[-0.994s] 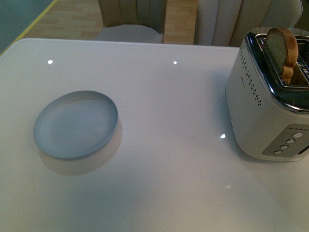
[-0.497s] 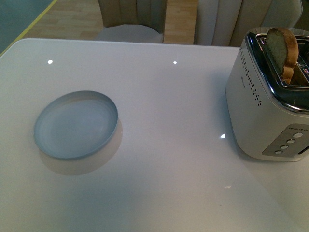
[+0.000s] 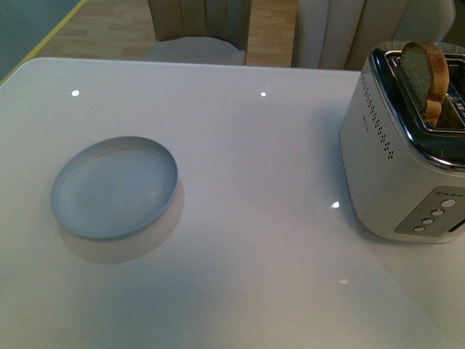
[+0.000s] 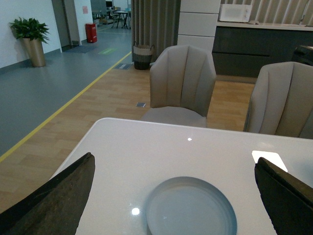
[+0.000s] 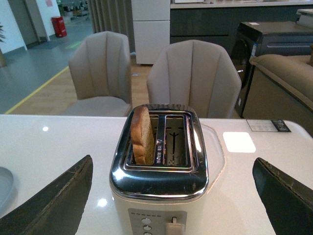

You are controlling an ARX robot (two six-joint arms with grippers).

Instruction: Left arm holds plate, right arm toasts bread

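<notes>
Plate bare on the worktop, bread standing in the toaster

Grippers first: the left arm's black angular-jawed gripper (image 4: 171, 196) shows in its wrist view with both dark pointed jaws spread wide apart at the picture's edges, holding nothing and touching nothing. It hangs above the near edge of the glossy white worktop (image 3: 254, 160), looking down at the round pale blue-grey shallow plate (image 4: 190, 208) that lies between the jaws' lines of sight but well below them. The right arm's black gripper (image 5: 171, 196) is likewise spread wide and empty, poised above and to the near side of the cream and chrome two-slot toaster (image 5: 160, 176), clear of it.

From the front view neither arm shows. The plate (image 3: 115, 187) sits flat on the worktop's left part, with nothing on it. The toaster (image 3: 403, 156) stands well apart at the right. The slice of light brown wholemeal bread with darker crust (image 3: 423, 76) stands upright in one slot, its rounded top raised above the chrome rim; in the right wrist view the bread (image 5: 143, 136) fills the slot nearer the plate, the other slot open.

Two beige upholstered chairs (image 4: 182, 81) stand beyond the worktop's far edge.
</notes>
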